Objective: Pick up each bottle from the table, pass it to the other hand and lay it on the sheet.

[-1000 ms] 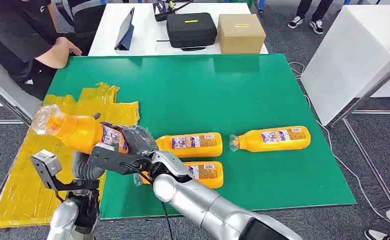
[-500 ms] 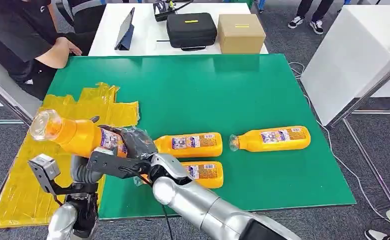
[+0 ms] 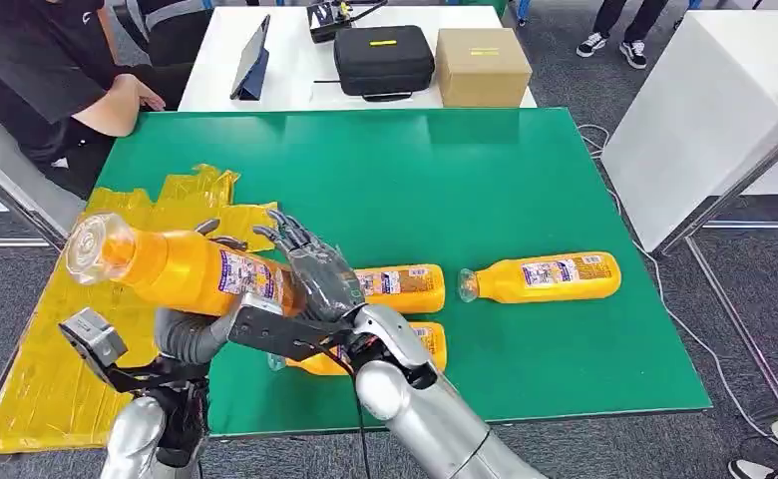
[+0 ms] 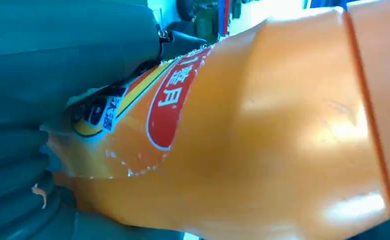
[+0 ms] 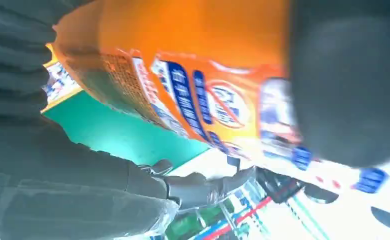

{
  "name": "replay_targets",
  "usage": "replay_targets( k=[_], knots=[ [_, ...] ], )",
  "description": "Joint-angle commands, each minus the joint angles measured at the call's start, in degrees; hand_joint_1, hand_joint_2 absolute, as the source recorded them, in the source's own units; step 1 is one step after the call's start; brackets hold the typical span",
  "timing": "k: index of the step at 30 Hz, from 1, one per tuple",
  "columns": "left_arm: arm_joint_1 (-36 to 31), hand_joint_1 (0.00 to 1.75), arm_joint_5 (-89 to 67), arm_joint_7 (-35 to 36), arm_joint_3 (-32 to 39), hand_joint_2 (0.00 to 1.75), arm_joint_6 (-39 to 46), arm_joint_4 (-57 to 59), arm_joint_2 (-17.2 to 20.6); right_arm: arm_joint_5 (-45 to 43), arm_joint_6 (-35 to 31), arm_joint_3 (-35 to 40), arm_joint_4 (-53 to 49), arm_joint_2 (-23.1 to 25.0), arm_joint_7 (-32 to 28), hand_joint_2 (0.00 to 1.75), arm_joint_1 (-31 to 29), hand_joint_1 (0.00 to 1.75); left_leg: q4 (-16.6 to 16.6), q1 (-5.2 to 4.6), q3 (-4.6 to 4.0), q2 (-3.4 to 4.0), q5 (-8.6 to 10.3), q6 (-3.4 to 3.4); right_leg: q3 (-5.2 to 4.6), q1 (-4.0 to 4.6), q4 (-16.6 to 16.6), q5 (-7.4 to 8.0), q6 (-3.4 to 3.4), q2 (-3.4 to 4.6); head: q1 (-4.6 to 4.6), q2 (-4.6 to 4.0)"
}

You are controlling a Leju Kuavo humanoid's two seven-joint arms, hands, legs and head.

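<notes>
Hovering above the near-left part of the green table, the held bottle lies tilted, its clear cap end pointing toward ten o'clock over the yellow sheet and its labelled base toward four o'clock. Left hand has it from underneath, cradling the orange body, which looms right up against the left wrist camera. Right hand sits at the bottle's base end with its dark fingers fanned out and apart; whether the palm touches the bottle, I cannot tell. Out at three o'clock from that hand, a second bottle lies flat on the table, a third bottle rests just nearer, partly behind the right arm, and a fourth bottle lies farther toward three o'clock. Up at twelve o'clock, a white table holds a black case beside a cardboard box, and a person sits at eleven o'clock.
</notes>
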Motion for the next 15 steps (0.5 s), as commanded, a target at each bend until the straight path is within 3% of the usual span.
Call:
replay_targets(
  k=[1,8,12,15],
  knots=[
    [-0.77,1.75,-0.33,-1.38,-0.49,1.75,-0.23,3.79,1.20,-0.12,-1.59,-7.03,-9.63,-5.71,-0.87,0.00,1.58,0.00,-0.07,0.02,0.25,-0.13,-0.06,-0.15,0.31,0.01,-0.09,-0.10,-0.04,-0.15,0.00,0.02],
    [-1.71,1.75,-1.79,-2.33,0.37,1.75,1.64,7.00,2.92,-5.39,-2.38,-10.15,-18.32,-11.21,-3.22,0.00,5.46,0.00,-0.08,0.01,0.30,-0.17,-0.06,-0.16,0.39,0.01,-0.11,-0.11,-0.04,-0.20,-0.07,0.00],
    [-4.72,1.75,-14.12,-2.42,2.45,1.75,12.92,11.13,5.05,-7.43,-2.10,-12.31,-23.22,-14.04,-3.92,0.00,8.76,0.00,-0.08,0.03,0.30,-0.24,-0.06,-0.18,0.40,0.01,-0.12,-0.13,-0.05,-0.26,-0.02,0.02],
    [-5.94,1.75,-15.43,-2.50,3.94,1.75,14.00,12.76,6.21,-8.52,-1.68,-13.08,-23.94,-14.69,-4.30,0.00,8.89,0.00,-0.06,0.02,0.16,-0.16,-0.01,-0.14,0.22,0.02,-0.08,-0.06,-0.04,-0.18,0.00,0.00]
  ],
)
